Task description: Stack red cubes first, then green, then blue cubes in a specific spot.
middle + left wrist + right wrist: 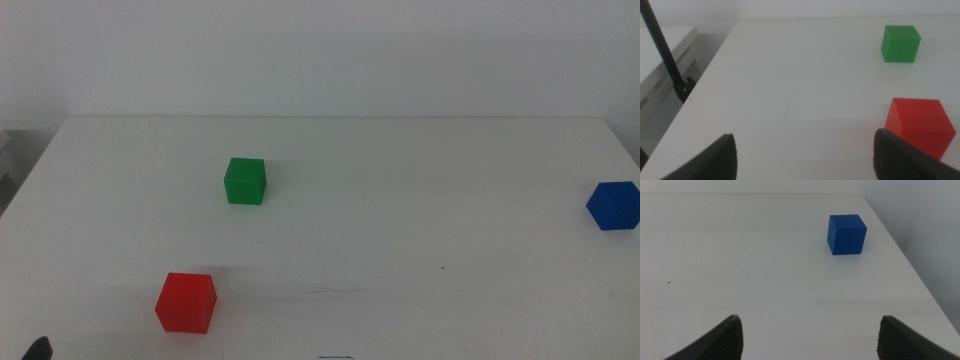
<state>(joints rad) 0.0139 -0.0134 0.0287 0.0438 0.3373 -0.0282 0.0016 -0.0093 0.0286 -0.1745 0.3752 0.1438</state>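
Observation:
The red cube [186, 302] sits on the white table near the front left; in the left wrist view the red cube [920, 126] lies just past one jaw. The green cube [245, 181] rests left of centre and is seen again as the green cube [900, 43]. Over by the right edge is the blue cube [613, 205], shown ahead of the right gripper as the blue cube [846, 234]. My left gripper [805, 157] is open, low at the front left, only a dark tip [37, 348] showing. My right gripper [810, 337] is open with nothing between its jaws.
The white table [400, 220] ends close behind the blue cube at the right edge [905, 265]. A dark rod [665, 55] and a grey shelf stand beyond the table's left edge. A white wall rises at the back.

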